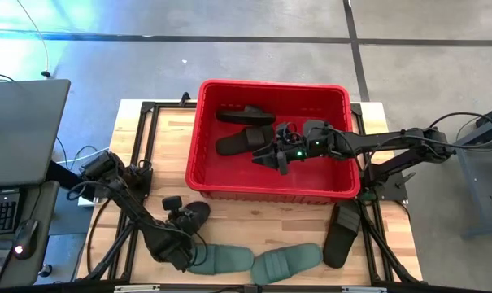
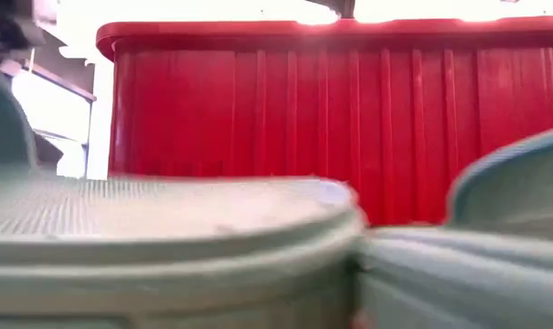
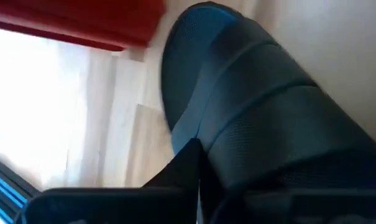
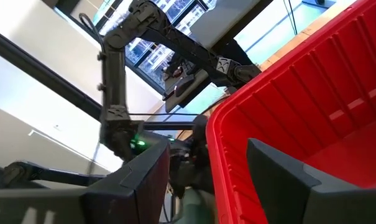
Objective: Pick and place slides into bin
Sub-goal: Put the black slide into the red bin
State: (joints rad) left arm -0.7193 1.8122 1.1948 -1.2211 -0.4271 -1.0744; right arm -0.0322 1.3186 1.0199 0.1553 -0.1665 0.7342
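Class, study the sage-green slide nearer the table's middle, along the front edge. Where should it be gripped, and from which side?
Grip the green slide across its narrow middle, coming straight down. It lies flat, lengthwise along the table edge, so both long sides look free; the other green slide crowds one end. The left tool is nearer.

No legible text or labels.

Two slides point(image 1: 244, 129) inside the bin point(image 1: 205, 175), four slides point(image 1: 288, 262) on the table point(image 1: 168, 134) near it
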